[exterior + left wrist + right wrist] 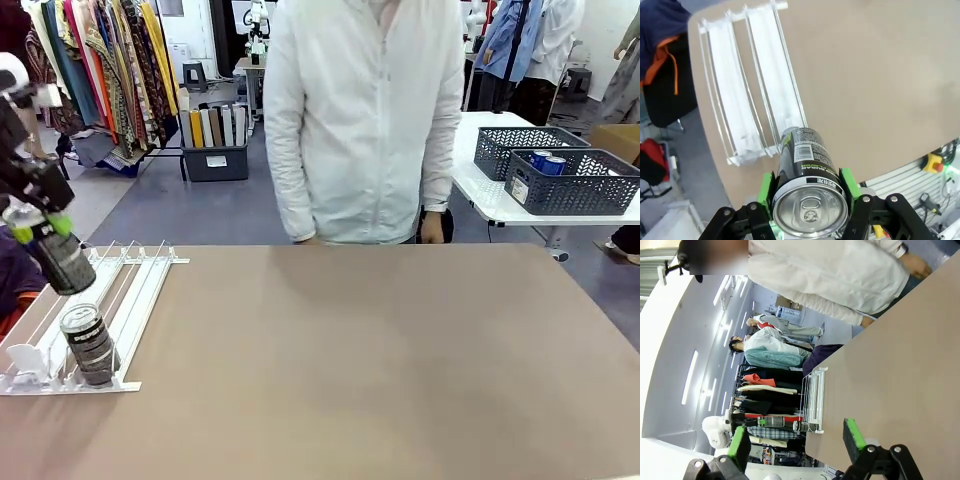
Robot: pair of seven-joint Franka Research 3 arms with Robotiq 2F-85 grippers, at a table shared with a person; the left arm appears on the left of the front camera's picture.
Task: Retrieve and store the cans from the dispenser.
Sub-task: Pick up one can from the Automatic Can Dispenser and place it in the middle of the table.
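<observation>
**Left side.** The left pincer is held a bit over half open by a dark drink can, which is clamped between the green pads just under its rim. In the left wrist view the can's silver top faces the camera, so the long axis is seen to run out along the fingers and away from the wrist. In the front view the can is held tilted, bottom end down and to the right, clear of the dispenser and above its lanes.

**Dispenser.** A second dark can stands upright at the near end of one lane, against the stop tabs. It lies below the left pincer and slightly to its right. The left arm is judged much the nearer to it.

**Middle.** The tabletop is bare from the dispenser across to its right edge. A person stands at the far side, one hand at the far edge.

**Right side.** Two dark lattice baskets sit on a separate white table beyond the far right corner, with blue cans inside. They are well apart from the held can, on the opposite side of the scene. The right pincer stands wide, and nothing is held between its pads.
</observation>
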